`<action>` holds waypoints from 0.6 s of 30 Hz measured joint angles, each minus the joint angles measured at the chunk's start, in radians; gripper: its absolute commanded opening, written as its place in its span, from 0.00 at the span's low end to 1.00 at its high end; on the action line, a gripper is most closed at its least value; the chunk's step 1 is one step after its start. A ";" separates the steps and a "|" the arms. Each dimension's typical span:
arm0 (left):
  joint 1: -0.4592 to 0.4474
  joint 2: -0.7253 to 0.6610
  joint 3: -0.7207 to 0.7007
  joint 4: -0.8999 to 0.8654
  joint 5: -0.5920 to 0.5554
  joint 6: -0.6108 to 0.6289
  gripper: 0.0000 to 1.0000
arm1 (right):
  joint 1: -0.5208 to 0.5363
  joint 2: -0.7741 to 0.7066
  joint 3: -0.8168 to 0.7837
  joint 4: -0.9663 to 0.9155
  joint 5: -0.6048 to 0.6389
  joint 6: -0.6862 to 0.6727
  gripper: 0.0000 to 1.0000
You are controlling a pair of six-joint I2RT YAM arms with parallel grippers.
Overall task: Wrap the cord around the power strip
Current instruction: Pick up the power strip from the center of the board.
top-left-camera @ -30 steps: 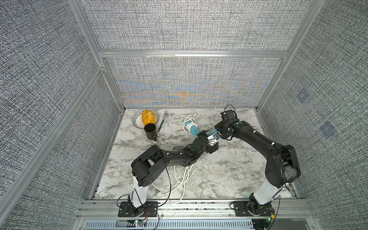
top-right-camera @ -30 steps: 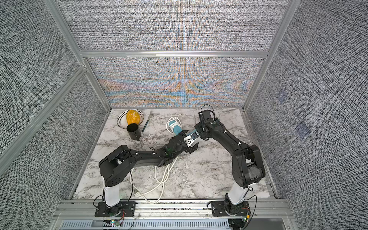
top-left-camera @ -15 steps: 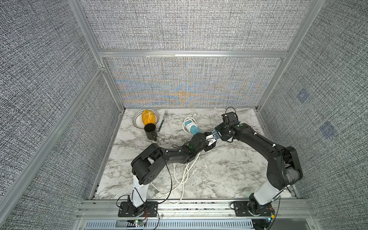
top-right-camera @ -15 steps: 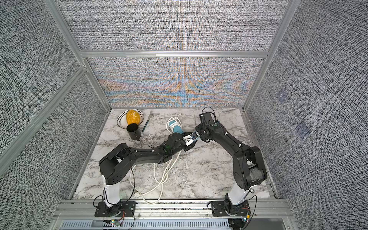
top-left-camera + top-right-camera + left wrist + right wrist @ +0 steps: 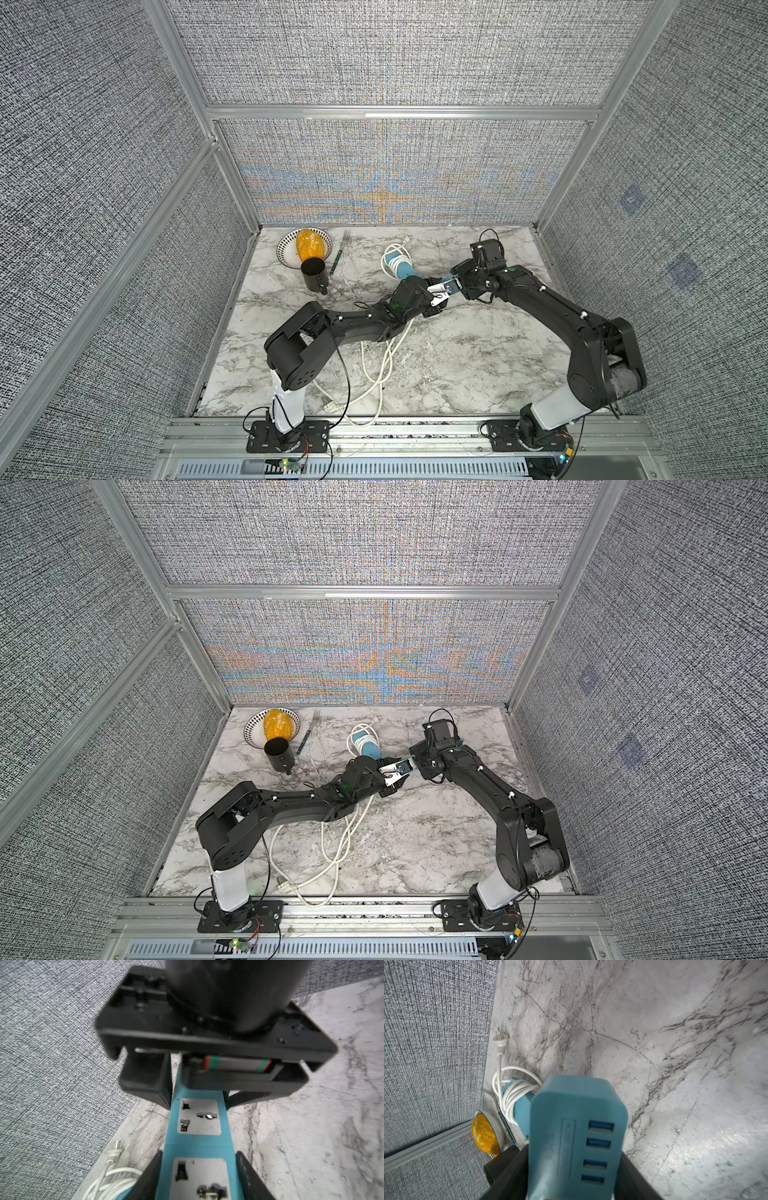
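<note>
The teal power strip [image 5: 402,271] [image 5: 368,751] is held off the marble table between both arms. White cord [image 5: 395,259] is coiled round a separate teal thing on the table, and the plug [image 5: 408,240] lies by the back wall. My left gripper [image 5: 422,282] [image 5: 198,1155] is shut on the strip's middle [image 5: 199,1147], with a finger pressed on each long side. My right gripper [image 5: 451,284] [image 5: 574,1151] is open around the USB end [image 5: 577,1136], its fingers just off the sides. The left wrist view shows the right gripper's fingers [image 5: 158,1088] flanking the strip.
A striped bowl [image 5: 284,249] holding a yellow-orange object, a black cup [image 5: 314,275] and a fork [image 5: 338,257] stand at the back left. A loose white cable [image 5: 382,357] sprawls under my left arm to the front edge. Fabric walls enclose three sides.
My left jaws have closed onto the power strip, and that gripper has stayed about in place. My right jaws have widened off the USB end.
</note>
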 measured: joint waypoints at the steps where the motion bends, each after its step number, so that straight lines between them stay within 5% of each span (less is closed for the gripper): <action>1: 0.003 -0.014 -0.005 -0.019 0.008 0.003 0.00 | -0.013 -0.023 -0.021 0.010 0.000 -0.025 0.98; 8: 0.049 -0.079 -0.008 -0.151 0.127 0.023 0.00 | -0.134 -0.139 -0.106 0.086 -0.045 -0.325 0.98; 12: 0.103 -0.127 0.018 -0.281 0.246 0.034 0.00 | -0.169 -0.232 -0.188 0.207 -0.110 -0.779 0.98; 18: 0.182 -0.166 0.146 -0.547 0.431 0.126 0.00 | -0.146 -0.342 -0.287 0.222 -0.392 -1.571 0.98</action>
